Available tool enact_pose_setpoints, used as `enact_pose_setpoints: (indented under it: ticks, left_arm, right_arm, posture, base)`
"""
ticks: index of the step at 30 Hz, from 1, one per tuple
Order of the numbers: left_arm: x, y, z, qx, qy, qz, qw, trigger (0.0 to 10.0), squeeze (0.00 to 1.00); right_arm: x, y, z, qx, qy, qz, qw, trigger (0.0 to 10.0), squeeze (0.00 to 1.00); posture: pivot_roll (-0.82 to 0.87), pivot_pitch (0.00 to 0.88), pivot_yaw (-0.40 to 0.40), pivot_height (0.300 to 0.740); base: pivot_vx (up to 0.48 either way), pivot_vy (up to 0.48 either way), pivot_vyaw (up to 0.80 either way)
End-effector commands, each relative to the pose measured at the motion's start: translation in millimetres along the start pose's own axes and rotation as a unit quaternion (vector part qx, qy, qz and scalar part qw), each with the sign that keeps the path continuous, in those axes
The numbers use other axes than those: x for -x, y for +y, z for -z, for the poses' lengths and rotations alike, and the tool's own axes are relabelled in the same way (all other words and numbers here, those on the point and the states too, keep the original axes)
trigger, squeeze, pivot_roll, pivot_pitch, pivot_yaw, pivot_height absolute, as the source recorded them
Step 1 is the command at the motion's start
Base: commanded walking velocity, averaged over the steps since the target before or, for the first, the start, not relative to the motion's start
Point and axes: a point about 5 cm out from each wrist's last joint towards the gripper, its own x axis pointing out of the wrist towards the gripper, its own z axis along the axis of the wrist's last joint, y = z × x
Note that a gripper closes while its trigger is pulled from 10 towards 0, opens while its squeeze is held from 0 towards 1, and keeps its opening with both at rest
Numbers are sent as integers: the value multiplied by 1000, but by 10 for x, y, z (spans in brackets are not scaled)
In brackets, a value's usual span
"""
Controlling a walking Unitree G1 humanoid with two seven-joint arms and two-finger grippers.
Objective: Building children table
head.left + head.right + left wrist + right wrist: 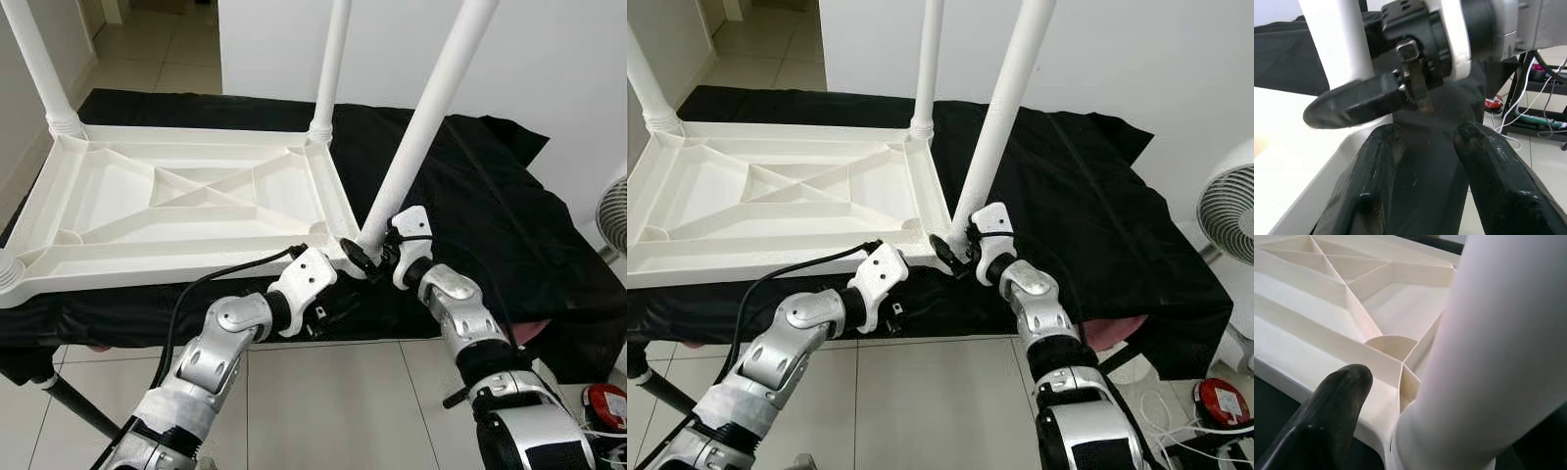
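Table top: the white tabletop (186,211) lay upside down on a black cloth (460,186), ribbed underside up.
Fitted legs: one white leg (39,69) stood at the far left corner and another (331,69) at the far right; a leg base (8,269) showed at the near left edge.
Step in hand: by my reading, the fourth leg (421,127) was being seated at the near right corner; it leaned rather than stood upright.
Left gripper: the left gripper (345,257) sat just beside that corner, fingers (1376,181) apart and empty, touching nothing I could make out.
Right gripper: the right gripper (377,250) was open at the foot of the leaning leg.
Next move: probably bring the leg upright and press or twist it home while the corner is steadied.
In the way: a black cable (211,284) ran along the left arm near the table edge.
Around: a fan (1227,211) and a red object (1215,399) stood at the right, well clear.
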Motion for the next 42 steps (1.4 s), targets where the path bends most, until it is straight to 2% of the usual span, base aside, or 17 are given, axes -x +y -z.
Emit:
enact_pose_setpoints:
  ticks: [1, 3, 4, 7, 8, 9, 10, 20, 22, 23, 25, 26, 27, 33, 34, 41, 42]
  left_arm:
    - [-28, 0, -7, -1, 0, -9, 1000, 10000, 0]
    - [-27, 4, -11, -1, 0, -9, 1000, 10000, 0]
    - [-14, 18, -15, -3, 0, -14, 1000, 10000, 0]
    - [-9, 23, -16, -4, 1, -15, 1000, 10000, 0]
    - [3, 32, -15, -3, 1, -19, 1000, 10000, 0]
    - [3, 32, -15, -3, 1, -19, 1000, 10000, 0]
    - [16, 42, -10, -1, 2, -22, 1000, 10000, 0]
    - [17, 17, 34, -1, 6, -13, 1000, 10000, 0]
    - [8, 8, 38, -1, 7, -11, 1000, 10000, 0]
    - [5, 6, 37, 0, 7, -11, 1000, 10000, 0]
    - [5, 6, 37, 0, 7, -11, 1000, 10000, 0]
    - [3, 5, 34, 0, 6, -10, 1000, 10000, 0]
    - [3, 5, 34, 0, 6, -10, 1000, 10000, 0]
    - [15, 27, 31, 2, 5, -18, 1000, 10000, 0]
    - [11, 22, 27, 4, 4, -19, 1000, 10000, 0]
    - [1, 8, 24, 6, 2, -18, 1000, 10000, 0]
    - [-1, 7, 22, 6, 2, -19, 1000, 10000, 0]
  right_arm:
    - [-32, -2, 36, 10, 21, -20, 1000, 10000, 0]
    - [-54, 9, 39, 10, 26, -28, 999, 10000, 0]
    - [-87, 47, 80, 3, 42, -47, 998, 8549, 0]
    - [-93, 55, 97, 2, 47, -52, 998, 8549, 0]
    - [-90, 65, 125, 1, 52, -59, 997, 510, 0]
    - [-90, 65, 125, 1, 52, -59, 997, 510, 0]
    - [-68, 62, 161, -2, 57, -63, 996, 0, 0]
    - [-22, 1, 211, -9, 59, -50, 997, 0, 0]
    - [-8, -25, 218, -12, 57, -39, 998, 392, 0]
    - [-2, -38, 219, -15, 56, -32, 998, 4667, 0]
    - [-2, -38, 219, -15, 56, -32, 998, 4667, 0]
    - [2, -50, 220, -18, 54, -26, 998, 10000, 0]
    - [2, -50, 220, -18, 54, -26, 998, 10000, 0]
    - [8, -123, 193, -38, 25, 97, 994, 10000, 0]
    - [2, -119, 182, -52, 16, 132, 990, 10000, 0]
    - [-8, -120, 164, -82, 9, 193, 978, 10000, 0]
    - [-17, -101, 152, -84, 7, 221, 972, 10000, 0]
  posture:
    - [51, 0, -90, 740]
    - [51, 0, -90, 740]
    - [63, 0, -96, 740]
    - [65, 0, -98, 740]
    - [65, 0, -98, 740]
    - [65, 0, -98, 740]
    - [71, 0, -102, 740]
    - [61, 0, -104, 740]
    - [50, 0, -101, 740]
    - [49, 0, -102, 740]
    - [49, 0, -102, 740]
    - [49, 0, -102, 740]
    - [49, 0, -102, 740]
    - [40, 0, -110, 740]
    - [37, 1, -109, 740]
    - [37, 2, -111, 740]
    - [39, 4, -112, 740]
  base:
    - [0, 0, 0]
    - [0, 0, 0]
    - [0, 0, 0]
    - [0, 0, 0]
    - [0, 0, 0]
    - [0, 0, 0]
    - [0, 0, 0]
    - [0, 0, 0]
    - [0, 0, 0]
    - [0, 0, 0]
    - [0, 0, 0]
    - [0, 0, 0]
    - [0, 0, 0]
    - [0, 0, 0]
    - [0, 0, 0]
    - [0, 0, 0]
    - [0, 0, 0]
